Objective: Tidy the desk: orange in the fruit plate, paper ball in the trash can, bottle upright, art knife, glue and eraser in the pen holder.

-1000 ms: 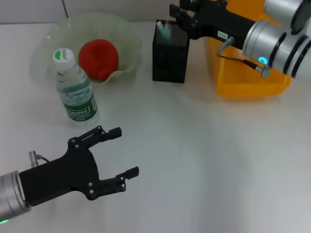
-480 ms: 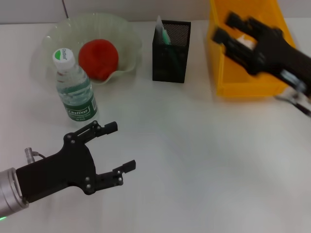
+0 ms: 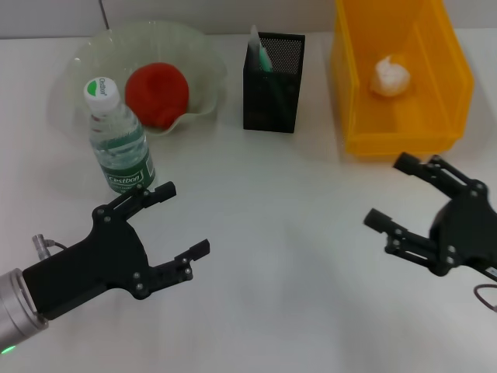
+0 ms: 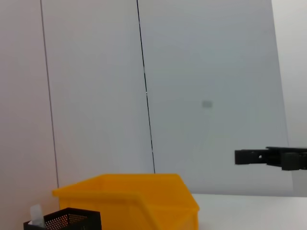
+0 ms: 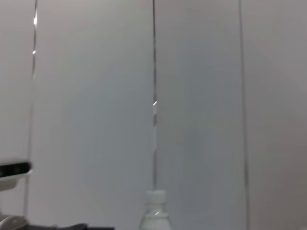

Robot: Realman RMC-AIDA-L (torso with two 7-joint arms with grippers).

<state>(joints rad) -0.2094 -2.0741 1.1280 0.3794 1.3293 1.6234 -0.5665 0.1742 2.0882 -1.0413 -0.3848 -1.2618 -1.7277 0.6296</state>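
Observation:
The orange (image 3: 158,94) lies in the pale green fruit plate (image 3: 85,58) at the back left. The water bottle (image 3: 119,141) stands upright in front of the plate; its cap shows in the right wrist view (image 5: 155,211). The black mesh pen holder (image 3: 272,81) holds items with a white and green tip sticking out; it also shows in the left wrist view (image 4: 64,220). The white paper ball (image 3: 390,77) lies in the yellow bin (image 3: 351,101). My left gripper (image 3: 180,219) is open and empty near the front left. My right gripper (image 3: 390,191) is open and empty in front of the bin.
The yellow bin also shows in the left wrist view (image 4: 129,201), with my right gripper's fingers (image 4: 271,157) to its right. A wall with vertical seams stands behind the white table (image 3: 287,225).
My right arm has pulled back from above the pen holder, past the yellow bin, down to the front right. My left gripper has drifted slightly left and stays open.

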